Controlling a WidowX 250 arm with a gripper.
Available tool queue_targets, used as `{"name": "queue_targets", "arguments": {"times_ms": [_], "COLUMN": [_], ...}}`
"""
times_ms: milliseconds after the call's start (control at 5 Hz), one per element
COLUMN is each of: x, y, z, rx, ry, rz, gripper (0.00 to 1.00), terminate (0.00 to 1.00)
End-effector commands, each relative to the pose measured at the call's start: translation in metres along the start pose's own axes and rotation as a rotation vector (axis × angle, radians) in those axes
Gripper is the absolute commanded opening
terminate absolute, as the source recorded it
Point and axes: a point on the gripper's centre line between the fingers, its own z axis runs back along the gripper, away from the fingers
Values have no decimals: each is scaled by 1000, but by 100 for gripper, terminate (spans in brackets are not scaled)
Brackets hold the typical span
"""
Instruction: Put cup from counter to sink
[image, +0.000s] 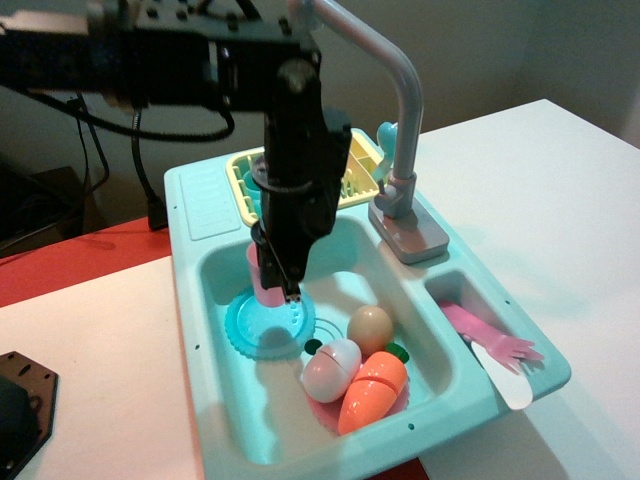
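Gripper (283, 283) jaws pinching the pink cup (262, 280) upright, low inside the sink (215, 262) above the teal plate (268, 325), positioned for release.

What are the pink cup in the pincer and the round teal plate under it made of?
The small pale-pink translucent cup looks like thin glossy plastic: light seems to pass through its wall. The round teal plate with a scalloped rim looks like moulded, slightly shiny plastic, much like the light-teal sink.
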Motion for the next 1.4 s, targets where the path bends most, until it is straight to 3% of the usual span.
{"name": "queue_targets", "arguments": {"times_ms": [0,200,400,600,1000,1200], "x": [5,9,7,-4,-33,-42], "y": [11,15,21,27,44,48], "z": [-20,-32,-31,-19,37,57], "rx": [17,17,31,25,-18,-36], "ry": [-18,-20,-38,-16,-9,-16], "rz": [31,40,60,64,115,138], "gripper": [0,0,100,100,100,100], "terminate": [0,0,0,0,0,100]}}
